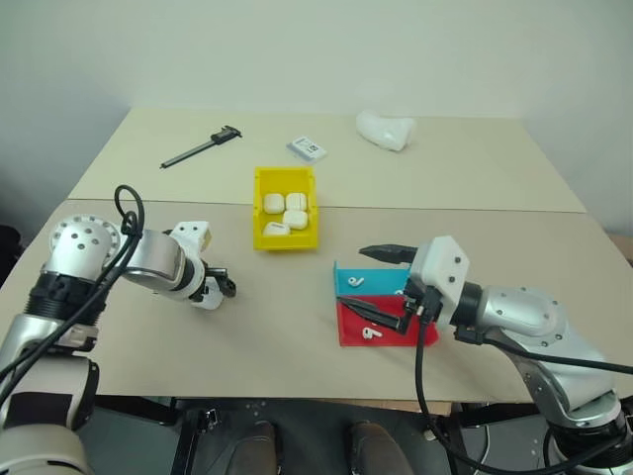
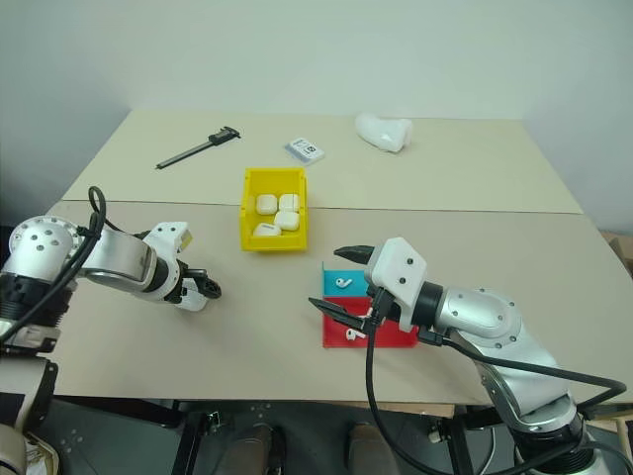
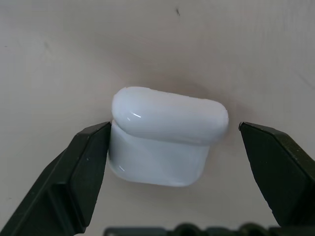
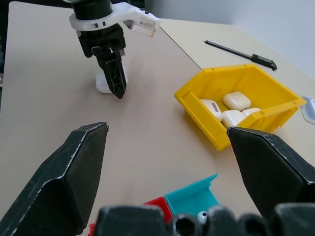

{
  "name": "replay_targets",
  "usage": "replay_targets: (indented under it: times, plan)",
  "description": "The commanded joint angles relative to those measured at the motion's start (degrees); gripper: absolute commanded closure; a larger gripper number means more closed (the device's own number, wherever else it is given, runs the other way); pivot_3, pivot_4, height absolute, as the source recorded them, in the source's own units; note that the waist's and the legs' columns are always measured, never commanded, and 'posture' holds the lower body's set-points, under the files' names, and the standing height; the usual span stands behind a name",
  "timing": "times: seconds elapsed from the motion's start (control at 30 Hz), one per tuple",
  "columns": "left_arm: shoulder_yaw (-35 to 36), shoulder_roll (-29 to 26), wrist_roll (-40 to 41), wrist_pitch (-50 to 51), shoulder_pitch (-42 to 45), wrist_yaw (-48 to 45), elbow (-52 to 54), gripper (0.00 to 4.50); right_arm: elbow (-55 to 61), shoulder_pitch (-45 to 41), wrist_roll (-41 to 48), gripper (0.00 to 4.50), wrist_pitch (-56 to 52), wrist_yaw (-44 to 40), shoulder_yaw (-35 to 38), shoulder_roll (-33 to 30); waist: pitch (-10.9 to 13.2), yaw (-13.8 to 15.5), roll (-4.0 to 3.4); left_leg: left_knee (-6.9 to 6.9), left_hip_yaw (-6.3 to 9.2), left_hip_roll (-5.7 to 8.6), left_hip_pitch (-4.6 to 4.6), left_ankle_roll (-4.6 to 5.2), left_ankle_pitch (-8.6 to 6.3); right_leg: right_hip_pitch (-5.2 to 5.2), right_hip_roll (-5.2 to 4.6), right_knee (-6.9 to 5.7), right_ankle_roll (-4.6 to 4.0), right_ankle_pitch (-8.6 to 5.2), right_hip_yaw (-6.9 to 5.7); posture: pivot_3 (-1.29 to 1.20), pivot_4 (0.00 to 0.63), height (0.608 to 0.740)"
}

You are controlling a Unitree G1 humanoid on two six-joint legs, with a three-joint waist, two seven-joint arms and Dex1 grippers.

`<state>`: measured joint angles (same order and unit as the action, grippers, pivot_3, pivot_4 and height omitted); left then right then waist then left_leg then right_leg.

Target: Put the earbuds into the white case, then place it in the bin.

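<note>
Since the left gripper [image 3: 172,162] sits wide open straddling the white case [image 3: 165,135] on the near-left table, we'd pinch its flat sides gently, as that glossy, light shell probably slips, while the right gripper [image 1: 381,287] gapes empty.

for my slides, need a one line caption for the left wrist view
Open left gripper straddling the closed white case on the table, one finger touching it, the other clear.
</note>
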<state>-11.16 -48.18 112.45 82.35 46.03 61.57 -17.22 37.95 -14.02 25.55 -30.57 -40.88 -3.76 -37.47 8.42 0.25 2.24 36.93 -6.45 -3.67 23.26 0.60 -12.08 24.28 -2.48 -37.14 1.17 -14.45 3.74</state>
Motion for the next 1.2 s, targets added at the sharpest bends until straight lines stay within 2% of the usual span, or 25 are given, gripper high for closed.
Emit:
replay_targets:
  times: [0.03, 0.2, 0.3, 0.57, 0.67, 0.87, 1.2]
  plan:
    - [4.67, 1.23, 0.55, -1.61, -1.31, 5.14, 3.12, 0.0, 2.49, 0.31, 0.35, 0.03, 0.16, 0.65, 0.71, 0.08, 0.0, 0.01, 0.0, 0.0, 0.0, 0.01, -0.01, 0.0, 0.0, -0.01, -0.01, 0.0, 0.0, 0.0, 0.0, 0.0, 0.15, 0.74]
    - [6.57, 2.56, 0.55, -1.77, -2.37, 8.97, 4.72, 0.0, 2.47, 0.25, 0.28, 0.03, 0.19, 0.96, 0.56, 0.23, 0.0, 0.17, 0.0, 0.01, 0.0, 0.03, -0.03, -0.06, 0.04, -0.03, -0.01, -0.01, 0.01, 0.01, 0.0, 0.0, 0.15, 0.74]
    - [5.68, 1.83, 0.55, -0.7, -2.11, 7.7, 5.21, 0.0, 2.5, 0.26, 0.25, 0.03, 0.26, 1.16, 0.51, 0.38, 0.0, 0.15, 0.0, 0.0, 0.0, 0.04, -0.04, -0.07, 0.04, -0.03, -0.01, -0.01, 0.01, 0.01, -0.01, 0.0, 0.15, 0.74]
    - [-4.95, -5.45, 0.55, 5.89, 3.96, -7.53, 2.68, 0.0, 2.71, 0.25, 0.24, 0.03, 0.23, 1.66, 0.44, 0.5, 0.0, 0.15, 0.0, -0.01, -0.11, 0.09, 0.0, -0.11, 0.07, -0.02, 0.0, 0.0, 0.0, 0.01, -0.08, 0.0, 0.15, 0.74]
    - [-8.69, -7.76, 0.55, 6.09, 5.79, -10.21, 1.68, 0.0, 2.74, 0.22, 0.26, 0.03, 0.13, 1.88, 0.35, 0.59, 0.0, 0.08, 0.0, -0.02, -0.1, 0.08, 0.0, -0.11, 0.07, -0.02, 0.0, 0.01, 0.0, 0.01, -0.08, 0.0, 0.15, 0.74]
    - [-13.47, -8.89, 0.55, 5.65, 8.13, -12.82, 0.67, 0.0, 2.85, 0.34, 0.41, 0.03, 0.03, 2.17, 0.46, 0.56, 0.0, 0.15, 0.0, -0.02, -0.04, 0.08, 0.01, -0.11, 0.07, -0.02, -0.01, 0.01, 0.0, 0.01, -0.09, 0.0, 0.15, 0.74]
    - [-15.23, -8.68, 0.55, 4.24, 8.59, -11.71, 0.6, 0.0, 3.53, 0.81, 0.77, 0.03, -0.47, 2.73, 0.33, 0.57, 0.0, 0.08, 0.0, -0.02, 0.04, 0.07, 0.02, -0.11, 0.07, -0.01, -0.01, 0.01, 0.0, 0.0, -0.08, 0.0, 0.15, 0.74]
